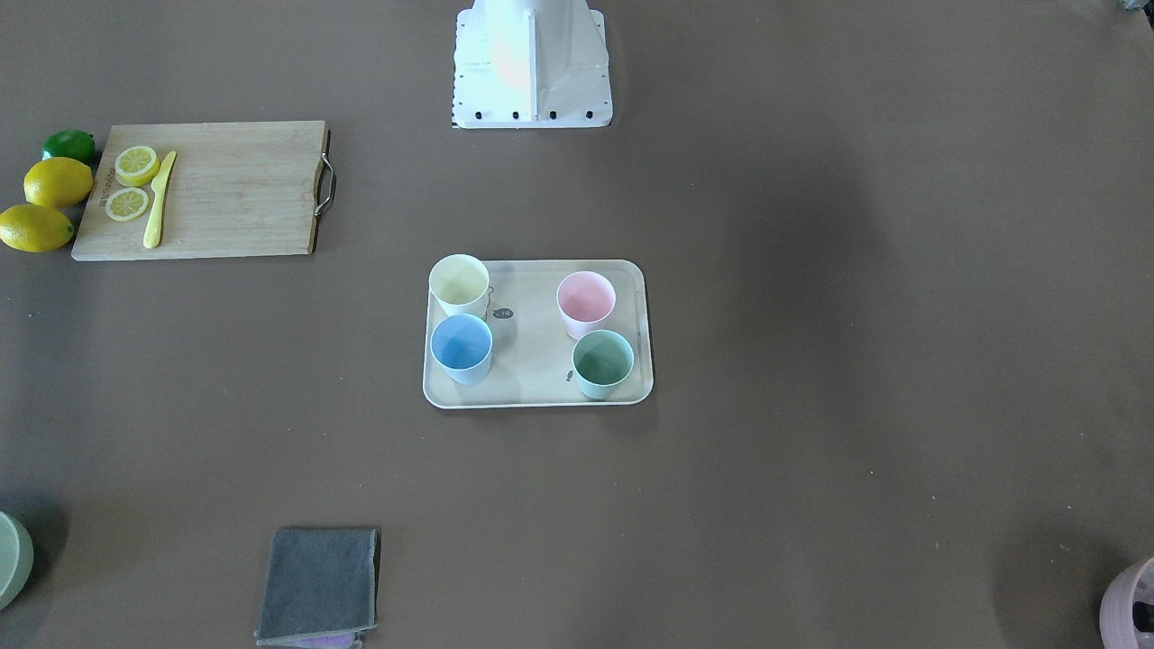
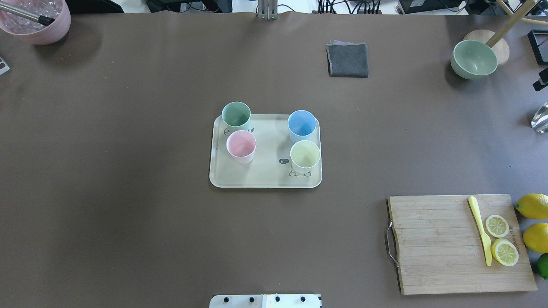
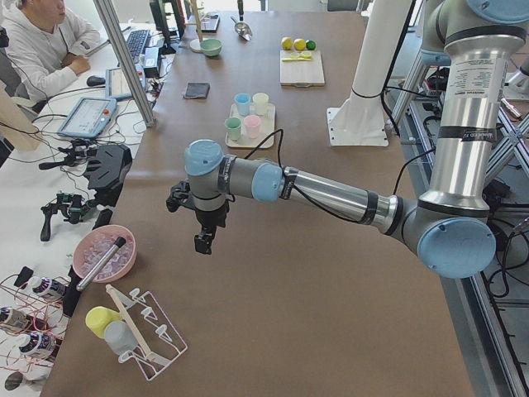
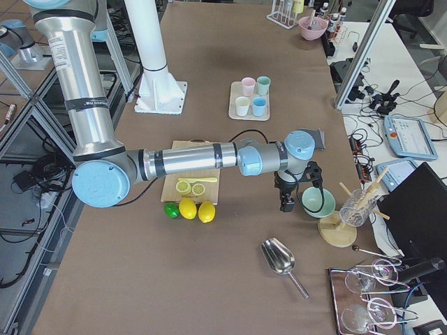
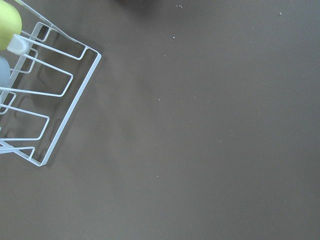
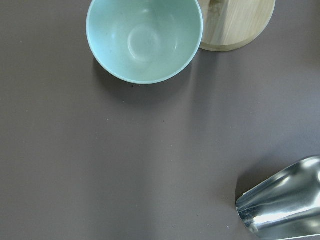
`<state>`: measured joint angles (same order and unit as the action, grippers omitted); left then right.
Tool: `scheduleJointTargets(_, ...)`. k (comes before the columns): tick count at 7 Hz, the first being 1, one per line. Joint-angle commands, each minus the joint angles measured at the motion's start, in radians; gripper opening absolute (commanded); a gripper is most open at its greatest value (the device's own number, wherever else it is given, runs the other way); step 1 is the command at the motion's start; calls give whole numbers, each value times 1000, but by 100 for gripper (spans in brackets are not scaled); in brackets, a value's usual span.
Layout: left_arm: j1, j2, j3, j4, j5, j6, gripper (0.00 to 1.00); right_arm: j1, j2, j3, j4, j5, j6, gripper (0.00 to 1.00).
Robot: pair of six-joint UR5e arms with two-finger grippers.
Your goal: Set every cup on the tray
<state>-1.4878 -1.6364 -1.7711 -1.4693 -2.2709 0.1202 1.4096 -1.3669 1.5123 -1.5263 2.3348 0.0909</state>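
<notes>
The cream tray (image 1: 532, 365) lies mid-table, also in the overhead view (image 2: 265, 175). All four cups stand upright on it: pale yellow (image 1: 459, 281), pink (image 1: 586, 300), light blue (image 1: 462, 344) and mint green (image 1: 603, 360). My left gripper (image 3: 202, 241) hangs over bare table far from the tray, near a wire rack. My right gripper (image 4: 285, 204) hangs at the other end, beside a green bowl. Both show only in the side views, and both are open. Neither holds a cup.
A wooden cutting board (image 2: 449, 244) with lemon slices and a yellow knife, whole lemons beside it. A grey cloth (image 2: 347, 60), a green bowl (image 2: 473, 58), a pink pot (image 2: 36, 19), a wire rack (image 5: 40, 100), a metal scoop (image 6: 285, 205).
</notes>
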Motion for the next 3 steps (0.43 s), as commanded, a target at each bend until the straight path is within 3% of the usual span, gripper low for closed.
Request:
scheduleJointTargets(1, 1, 4, 1, 0, 5, 6, 98, -6, 2, 0, 0, -2, 0, 100)
scheduleJointTargets(3, 3, 3, 2, 1, 7, 7, 98, -6, 3, 3, 0, -3, 0, 100)
